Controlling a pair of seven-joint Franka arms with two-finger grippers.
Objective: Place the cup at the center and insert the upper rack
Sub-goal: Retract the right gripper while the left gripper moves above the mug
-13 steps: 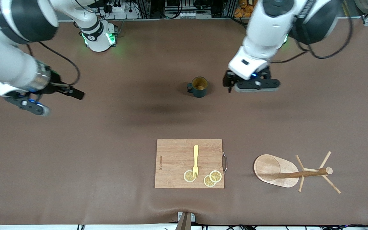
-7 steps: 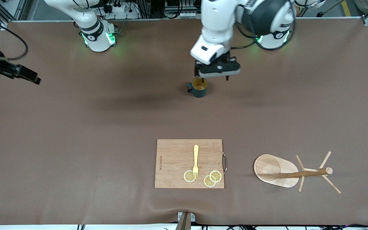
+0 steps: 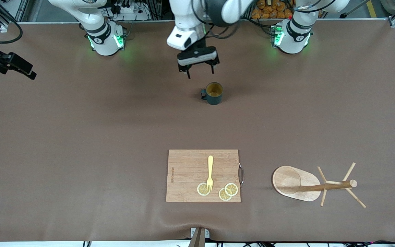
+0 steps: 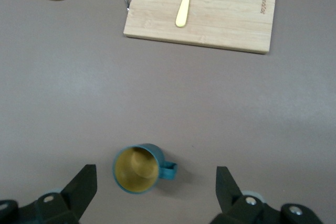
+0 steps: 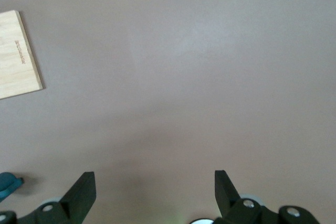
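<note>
One cup (image 3: 214,93) waits under the spread left claw (image 3: 200,71), which must drop and pinch it next.

The left pincer (image 3: 200,72), its fingers spread, now hangs over bare bench (image 3: 81,137) between the two arm bases, having swept past the cup (image 3: 213,93) from the left arm's end. The right arm has withdrawn to the bench's edge.

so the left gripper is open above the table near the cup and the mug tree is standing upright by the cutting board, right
Yes: in the front view the mug tree stands upright beside the cutting board. The left gripper is open above the table near the cup.
</note>
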